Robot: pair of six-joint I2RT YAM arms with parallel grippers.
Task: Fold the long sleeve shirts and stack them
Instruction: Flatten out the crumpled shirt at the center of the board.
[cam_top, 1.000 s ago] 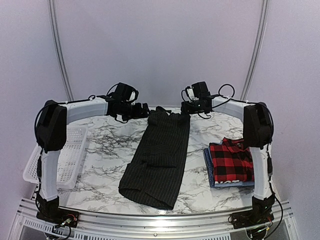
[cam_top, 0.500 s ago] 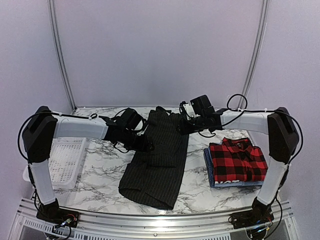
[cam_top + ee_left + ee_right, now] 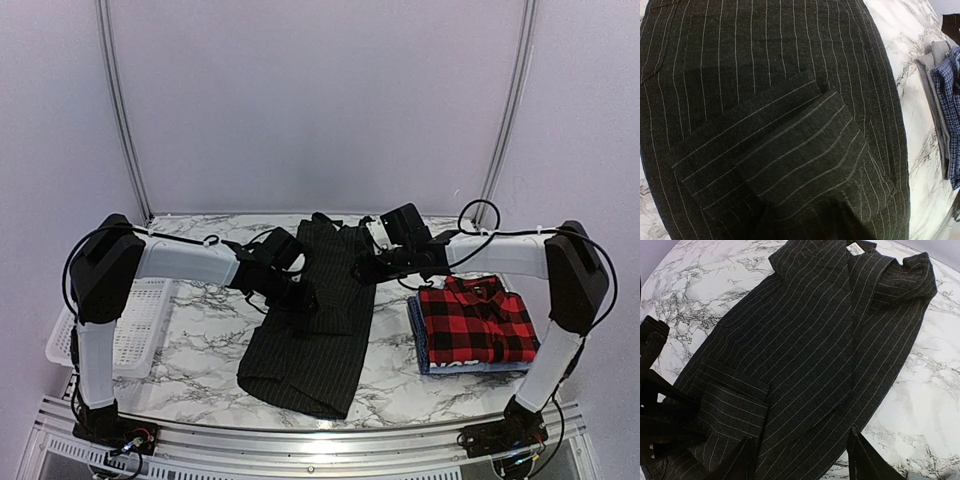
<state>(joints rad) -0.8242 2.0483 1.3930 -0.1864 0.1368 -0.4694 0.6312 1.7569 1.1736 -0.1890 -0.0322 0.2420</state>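
Black pinstriped shirt (image 3: 315, 330) lay lengthwise in the middle of the table (image 3: 200, 350), collar toward the far edge, one sleeve (image 3: 770, 150) folded across its body. Left gripper (image 3: 300, 297) sat low over that sleeve; its jaws stood part open; could not tell whether they were moving. Right gripper (image 3: 368, 268) hung at the shirt's right side, fingers apart, holding nothing. Risk noted: an uneven pinch catching only the top layer would likely drag the sleeve loose and skew the fold. A wide sweep right might disturb the plaid shirt (image 3: 470, 325) stacked on the blue shirt (image 3: 416, 335) by the right edge
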